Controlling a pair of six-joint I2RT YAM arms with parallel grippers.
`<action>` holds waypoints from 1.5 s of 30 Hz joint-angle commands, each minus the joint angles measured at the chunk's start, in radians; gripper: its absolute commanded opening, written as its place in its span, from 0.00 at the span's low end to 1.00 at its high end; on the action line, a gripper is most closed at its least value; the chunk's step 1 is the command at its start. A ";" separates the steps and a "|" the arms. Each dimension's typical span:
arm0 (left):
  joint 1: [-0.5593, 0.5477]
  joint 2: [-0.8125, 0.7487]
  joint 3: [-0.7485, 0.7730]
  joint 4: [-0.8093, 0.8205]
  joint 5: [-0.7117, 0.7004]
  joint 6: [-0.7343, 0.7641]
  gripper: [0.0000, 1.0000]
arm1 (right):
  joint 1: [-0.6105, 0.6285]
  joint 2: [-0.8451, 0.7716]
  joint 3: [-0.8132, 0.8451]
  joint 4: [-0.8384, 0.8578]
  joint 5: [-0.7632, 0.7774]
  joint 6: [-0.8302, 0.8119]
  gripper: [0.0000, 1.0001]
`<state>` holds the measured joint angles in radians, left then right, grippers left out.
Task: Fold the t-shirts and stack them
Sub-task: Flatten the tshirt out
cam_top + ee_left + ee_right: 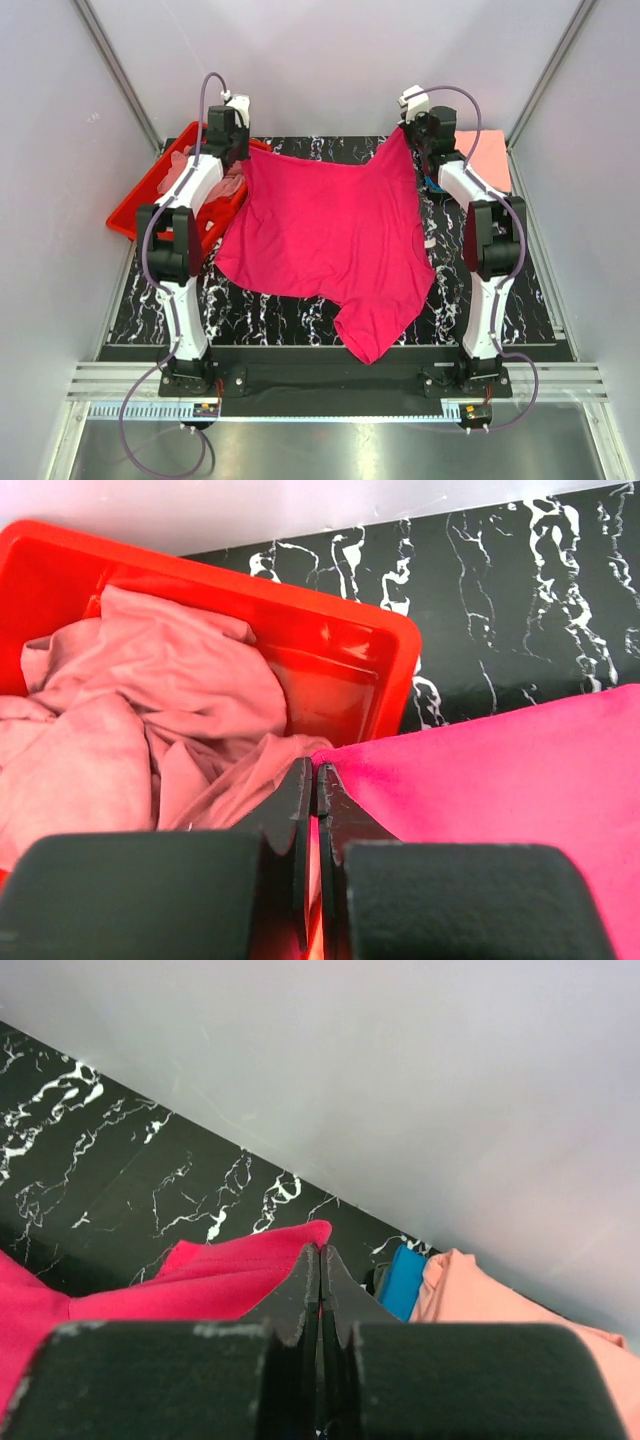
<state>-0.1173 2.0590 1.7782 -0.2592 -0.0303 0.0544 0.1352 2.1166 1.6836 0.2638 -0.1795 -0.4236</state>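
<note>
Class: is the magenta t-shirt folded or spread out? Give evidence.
Spread. The magenta t-shirt stretches as one open sheet between the left end effector and right end effector, each shut on a far corner.

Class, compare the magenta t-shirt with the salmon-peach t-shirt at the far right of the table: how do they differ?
The magenta t-shirt is spread wide; the salmon-peach t-shirt is a compact, neat rectangle. The left gripper and right gripper pinch the magenta one's far corners; the salmon-peach one lies untouched. Both are plain, solid-coloured cloth.
</note>
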 commanded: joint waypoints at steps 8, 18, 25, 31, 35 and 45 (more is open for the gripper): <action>0.008 -0.043 0.030 0.043 -0.063 0.045 0.00 | -0.002 -0.059 0.005 -0.014 0.133 0.049 0.00; -0.025 -0.500 -0.004 -0.075 -0.221 -0.014 0.00 | 0.000 -0.553 0.047 -0.455 0.092 0.213 0.00; -0.183 -0.762 -0.046 -0.149 -0.257 0.006 0.00 | -0.002 -0.858 -0.068 -0.475 0.300 0.175 0.00; -0.324 -0.901 0.035 -0.270 -0.290 -0.050 0.00 | -0.002 -1.018 0.016 -0.664 0.380 0.164 0.00; -0.367 -0.941 0.062 -0.357 -0.286 -0.088 0.00 | -0.002 -1.098 0.089 -0.822 0.321 0.184 0.00; -0.413 -0.982 0.124 -0.501 -0.213 -0.154 0.00 | -0.002 -1.123 0.379 -1.132 0.459 0.189 0.00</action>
<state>-0.5240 1.0840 1.8355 -0.7254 -0.2497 -0.0883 0.1364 1.0012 1.9736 -0.7933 0.2199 -0.2283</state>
